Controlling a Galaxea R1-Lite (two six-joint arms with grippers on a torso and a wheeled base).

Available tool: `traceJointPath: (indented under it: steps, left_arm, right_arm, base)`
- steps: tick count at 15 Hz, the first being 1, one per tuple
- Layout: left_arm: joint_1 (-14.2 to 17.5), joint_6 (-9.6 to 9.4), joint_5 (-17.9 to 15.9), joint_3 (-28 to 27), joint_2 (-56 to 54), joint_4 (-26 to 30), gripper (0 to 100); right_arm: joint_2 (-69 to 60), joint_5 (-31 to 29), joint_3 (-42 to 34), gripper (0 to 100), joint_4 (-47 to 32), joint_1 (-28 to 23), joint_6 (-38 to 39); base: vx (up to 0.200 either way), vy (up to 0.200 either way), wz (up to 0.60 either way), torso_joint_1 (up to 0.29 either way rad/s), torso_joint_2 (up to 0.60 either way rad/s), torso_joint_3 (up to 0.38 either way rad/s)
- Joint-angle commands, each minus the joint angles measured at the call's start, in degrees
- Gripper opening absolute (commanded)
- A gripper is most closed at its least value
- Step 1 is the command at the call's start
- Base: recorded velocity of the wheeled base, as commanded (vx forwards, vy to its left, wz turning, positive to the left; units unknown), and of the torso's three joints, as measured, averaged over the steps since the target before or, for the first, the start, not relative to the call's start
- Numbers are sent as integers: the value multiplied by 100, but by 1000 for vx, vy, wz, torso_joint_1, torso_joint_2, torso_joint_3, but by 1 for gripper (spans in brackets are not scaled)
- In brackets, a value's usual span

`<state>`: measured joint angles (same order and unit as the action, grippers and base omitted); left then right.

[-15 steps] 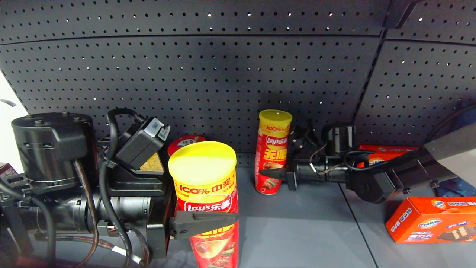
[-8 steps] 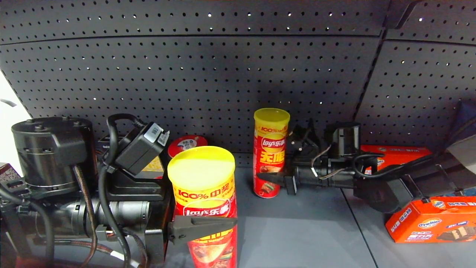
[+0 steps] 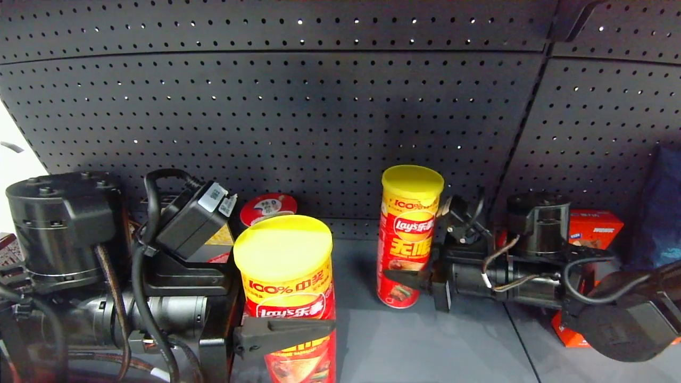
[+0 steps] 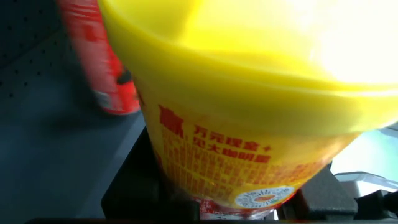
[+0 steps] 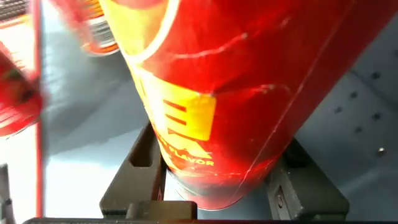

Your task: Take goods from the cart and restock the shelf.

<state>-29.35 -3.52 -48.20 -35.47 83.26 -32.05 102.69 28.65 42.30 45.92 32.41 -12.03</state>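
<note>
The left gripper [image 3: 290, 332] pinched a yellow-lidded chip can [image 3: 284, 276] around the middle of its red body, the can upright between the fingers. The right gripper [image 3: 407, 277] clamped a second chip can [image 3: 409, 234] low on its body, upright over the grey shelf [image 3: 425, 346], with an orange box [image 3: 593, 229] well behind those fingers

Red near can [image 3: 290, 298] and far can [image 3: 407, 250] wear yellow lids; orange box [image 3: 596, 229], black perforated backboard [image 3: 319, 106].
</note>
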Motion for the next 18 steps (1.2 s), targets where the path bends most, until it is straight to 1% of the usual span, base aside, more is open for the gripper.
traceJointPath:
  steps: [1, 5, 8, 9, 12, 16, 18]
  left_arm:
    - [0, 1, 4, -3, -3, -3, 0]
    - [0, 1, 4, -21, 15, -3, 0]
    - [9, 1, 13, -47, 32, 6, 0]
    - [9, 1, 13, -56, 50, 6, 0]
    - [18, 1, 13, -56, 67, 6, 0]
    - [26, 10, 13, -56, 67, 6, 0]
    - [26, 10, 13, -118, 129, 6, 0]
  right_arm:
    - [-496, 36, -565, 0, 171, 125, 8]
    - [-830, 44, -969, 0, 171, 230, 17]
    - [-918, 44, -1268, 0, 347, 318, 17]
    - [-927, 44, -1418, 0, 514, 424, 34]
    - [-927, 0, -1699, 0, 962, 705, 412]
    - [-891, 0, -1892, 0, 1068, 731, 430]
    - [-883, 0, -2103, 0, 1112, 687, 412]
  base:
    - [0, 0, 0, 0, 0, 0]
    - [0, 0, 0, 0, 0, 0]
    - [0, 0, 0, 0, 0, 0]
    - [0, 0, 0, 0, 0, 0]
    - [0, 0, 0, 0, 0, 0]
    - [0, 0, 0, 0, 0, 0]
    - [0, 0, 0, 0, 0, 0]
